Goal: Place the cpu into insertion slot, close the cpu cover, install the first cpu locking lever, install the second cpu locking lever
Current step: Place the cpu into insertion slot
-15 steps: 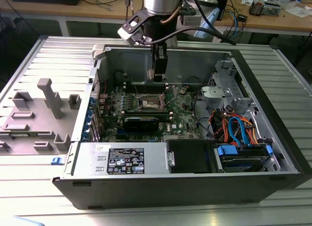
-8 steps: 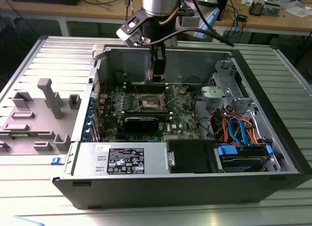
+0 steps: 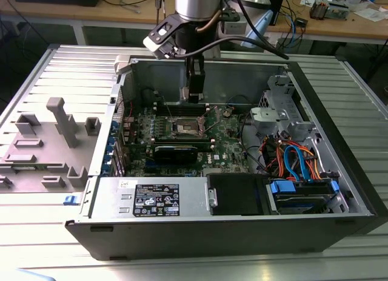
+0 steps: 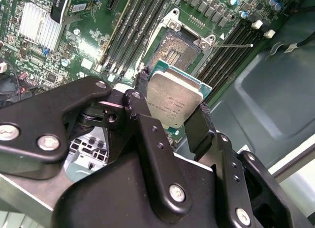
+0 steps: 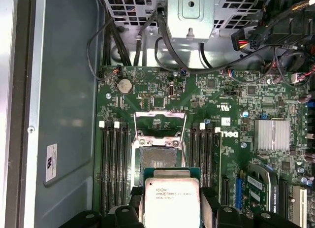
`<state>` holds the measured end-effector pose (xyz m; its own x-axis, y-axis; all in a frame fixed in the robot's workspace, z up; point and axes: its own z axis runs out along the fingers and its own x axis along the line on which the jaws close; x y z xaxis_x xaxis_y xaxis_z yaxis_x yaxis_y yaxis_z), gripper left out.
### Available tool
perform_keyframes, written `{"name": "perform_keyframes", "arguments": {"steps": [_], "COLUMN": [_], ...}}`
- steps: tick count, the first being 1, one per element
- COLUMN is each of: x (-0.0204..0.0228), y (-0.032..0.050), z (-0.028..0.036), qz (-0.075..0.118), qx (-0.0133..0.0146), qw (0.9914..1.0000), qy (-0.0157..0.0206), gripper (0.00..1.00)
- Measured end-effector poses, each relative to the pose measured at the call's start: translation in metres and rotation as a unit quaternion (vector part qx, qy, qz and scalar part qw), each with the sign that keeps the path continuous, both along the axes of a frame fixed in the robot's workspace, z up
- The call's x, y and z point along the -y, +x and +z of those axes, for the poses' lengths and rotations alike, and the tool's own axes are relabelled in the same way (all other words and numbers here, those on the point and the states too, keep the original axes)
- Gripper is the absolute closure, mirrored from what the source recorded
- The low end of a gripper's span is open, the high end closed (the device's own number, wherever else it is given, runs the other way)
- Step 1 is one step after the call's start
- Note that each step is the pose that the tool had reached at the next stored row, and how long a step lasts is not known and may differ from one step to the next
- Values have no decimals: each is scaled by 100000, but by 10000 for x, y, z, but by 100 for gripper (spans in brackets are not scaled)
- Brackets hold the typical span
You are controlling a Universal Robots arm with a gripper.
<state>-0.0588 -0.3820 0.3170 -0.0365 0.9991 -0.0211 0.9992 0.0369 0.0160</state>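
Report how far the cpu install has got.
Done: nothing looks completed yet. In hand: the gripper is shut on the cpu, held over the board short of the socket. Left: the insertion slot is empty, the cpu cover stands open, and a locking lever sticks out unlatched.

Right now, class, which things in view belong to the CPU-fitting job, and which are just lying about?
Belong: silvery square cpu, held between the black fingers; dark square silver-rimmed insertion slot; thin silver cpu cover, raised open.
Lying about: silver finned heatsink; round coin battery; orange and blue cables.
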Motion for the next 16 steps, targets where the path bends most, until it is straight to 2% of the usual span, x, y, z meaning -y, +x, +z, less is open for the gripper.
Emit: {"name": "perform_keyframes", "arguments": {"steps": [16], "x": [0], "y": [-75], "z": [-30], "qz": [-3], "qx": [-3], "qw": [100000], "qy": [-3], "gripper": [45]}}
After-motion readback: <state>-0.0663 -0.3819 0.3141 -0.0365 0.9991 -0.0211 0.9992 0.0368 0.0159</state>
